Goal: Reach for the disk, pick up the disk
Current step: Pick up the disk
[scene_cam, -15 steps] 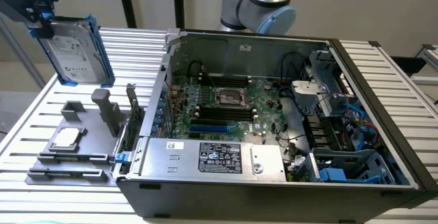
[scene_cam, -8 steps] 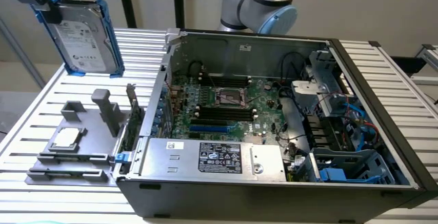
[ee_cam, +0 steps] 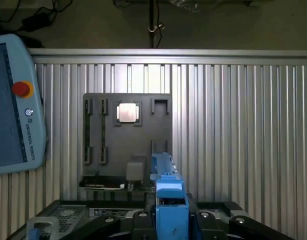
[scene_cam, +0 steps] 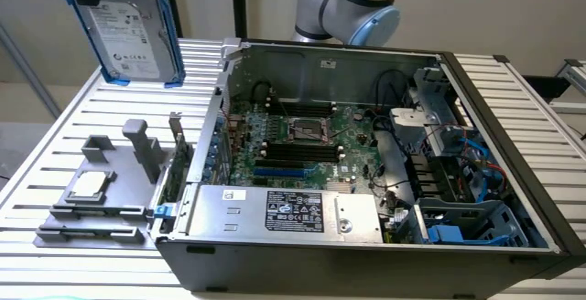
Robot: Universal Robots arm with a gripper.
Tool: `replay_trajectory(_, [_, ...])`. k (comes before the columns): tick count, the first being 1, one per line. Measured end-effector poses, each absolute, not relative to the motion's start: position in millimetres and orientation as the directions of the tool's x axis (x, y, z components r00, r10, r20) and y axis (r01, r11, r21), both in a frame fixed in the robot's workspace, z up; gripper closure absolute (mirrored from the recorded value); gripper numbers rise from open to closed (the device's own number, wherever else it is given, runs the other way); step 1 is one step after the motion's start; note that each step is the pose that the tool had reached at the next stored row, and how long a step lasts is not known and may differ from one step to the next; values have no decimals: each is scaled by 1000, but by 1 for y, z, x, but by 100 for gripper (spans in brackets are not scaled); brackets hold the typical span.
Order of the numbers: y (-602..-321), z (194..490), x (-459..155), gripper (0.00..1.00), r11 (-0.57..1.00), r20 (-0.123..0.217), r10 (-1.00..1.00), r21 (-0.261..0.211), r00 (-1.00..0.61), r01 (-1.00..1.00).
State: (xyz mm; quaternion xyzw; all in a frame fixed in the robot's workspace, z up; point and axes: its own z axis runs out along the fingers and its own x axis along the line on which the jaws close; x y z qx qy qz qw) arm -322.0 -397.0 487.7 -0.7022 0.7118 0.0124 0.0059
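Silver metal disk (scene_cam: 128, 29) in glossy blue plastic, ribbed metal table (scene_cam: 92, 108)

The arm (scene_cam: 353, 8) shows a chunky elbow of rounded pale blue-grey housings, with a brushed silver tube at its twelve o'clock and a brighter blue ring at ten o'clock. The gripper (ee_cam: 171, 222) has an angular matte black body, set with round grey screw heads (ee_cam: 201, 215)

Exterior view looks obliquely down into the open case (scene_cam: 348, 269); wrist view — steeply down — shares the grey fixture (ee_cam: 143, 137) (beside it).
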Motion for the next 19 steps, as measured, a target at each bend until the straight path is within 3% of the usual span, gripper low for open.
replay_trajectory(8, [-401, 509, -285, 67, 13, -34, -999, 11, -14, -1000])
replay_trajectory(19, [-414, 511, -236, 67, 13, -37, -999, 11, -14, -1000])
